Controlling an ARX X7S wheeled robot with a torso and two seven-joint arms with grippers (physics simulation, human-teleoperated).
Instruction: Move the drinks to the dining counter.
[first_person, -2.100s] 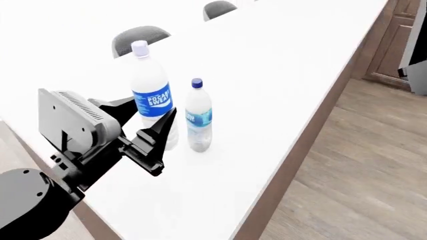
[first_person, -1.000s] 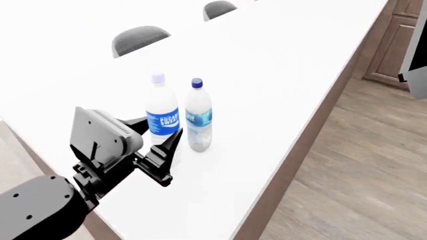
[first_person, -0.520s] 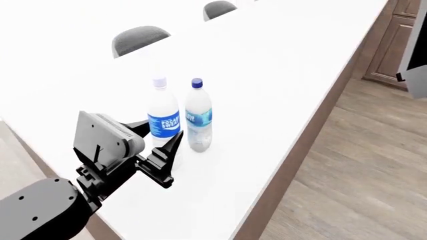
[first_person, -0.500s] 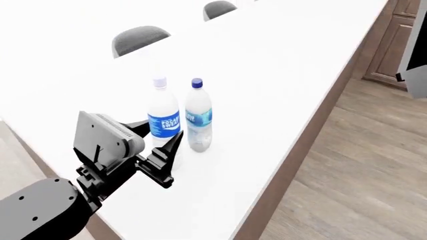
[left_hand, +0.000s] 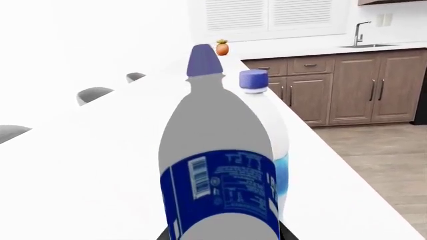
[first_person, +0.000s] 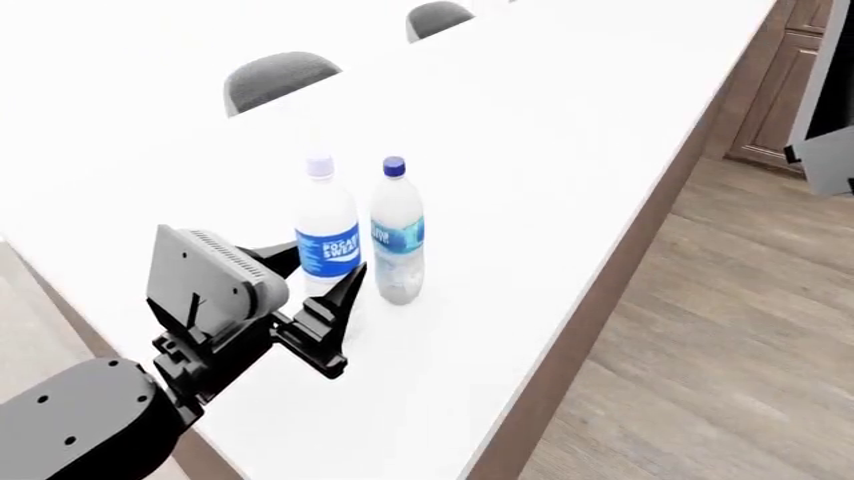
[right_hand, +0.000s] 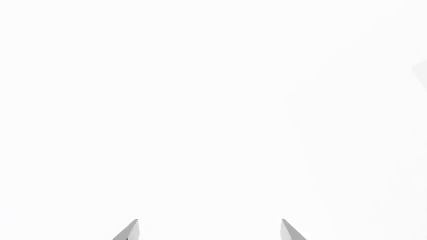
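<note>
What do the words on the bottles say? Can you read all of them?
"POCARI SWEAT": white letters on the blue label of the bigger bottle, read in the head view.
Slimmer clear bottle: its blue label has white print, too small to read.
Back of the bigger bottle's label in the left wrist view: a barcode and blocks of small print, too blurred to read.
No other words or numbers show.

My bench (first_person: 534, 150) is smooth matt white, brown wood edge; milky plastic bottle (first_person: 328, 240), clear plastic bottle (first_person: 396, 240), wood-plank floor (first_person: 721, 350).
</note>
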